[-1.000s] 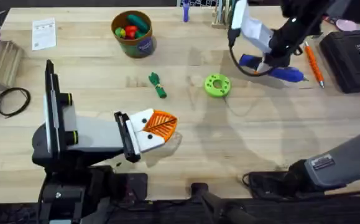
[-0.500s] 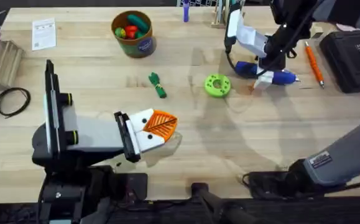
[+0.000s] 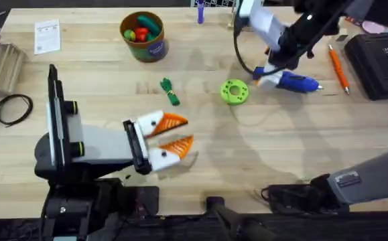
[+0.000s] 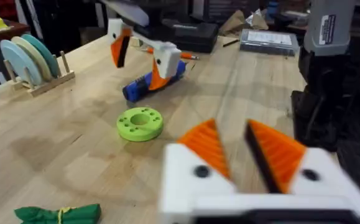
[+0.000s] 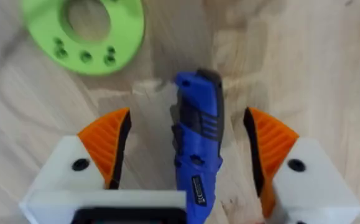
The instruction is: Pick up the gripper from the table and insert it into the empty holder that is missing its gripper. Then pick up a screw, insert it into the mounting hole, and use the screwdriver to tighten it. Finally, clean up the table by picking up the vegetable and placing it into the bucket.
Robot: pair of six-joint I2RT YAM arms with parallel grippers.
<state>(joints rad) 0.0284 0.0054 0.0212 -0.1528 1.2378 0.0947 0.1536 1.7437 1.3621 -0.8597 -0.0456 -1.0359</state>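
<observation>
Since my right pincer [image 5: 186,155] straddles the blue pen-shaped plastic screwdriver [image 5: 197,146] with pads spread, I'd draw away, leaving it on the table; left pincer [image 3: 175,134] spread too.

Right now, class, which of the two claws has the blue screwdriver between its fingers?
The right claw, far right of the table: open, it straddles the screwdriver. The left claw is open over bare table.
</observation>
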